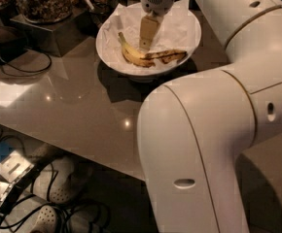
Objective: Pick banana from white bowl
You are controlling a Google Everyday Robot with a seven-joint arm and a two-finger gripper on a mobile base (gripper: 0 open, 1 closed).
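Note:
The banana (143, 58) is yellow with dark streaks at its right end and lies across the middle of the white bowl (108, 52), on crumpled white paper. The bowl stands on the grey table (73, 101) at the far side. My gripper (146, 44) hangs from the wrist at the top of the camera view and points straight down into the bowl. Its tip is just above the banana's middle and seems not to touch it. The banana lies flat in the bowl.
Glass jars of nuts (44, 1) stand on a metal stand at the back left, with a black cable (19, 64) on the table beside them. My arm's large white elbow (204, 149) fills the lower right. Shoes (58, 183) and cables lie on the floor under the table's front edge.

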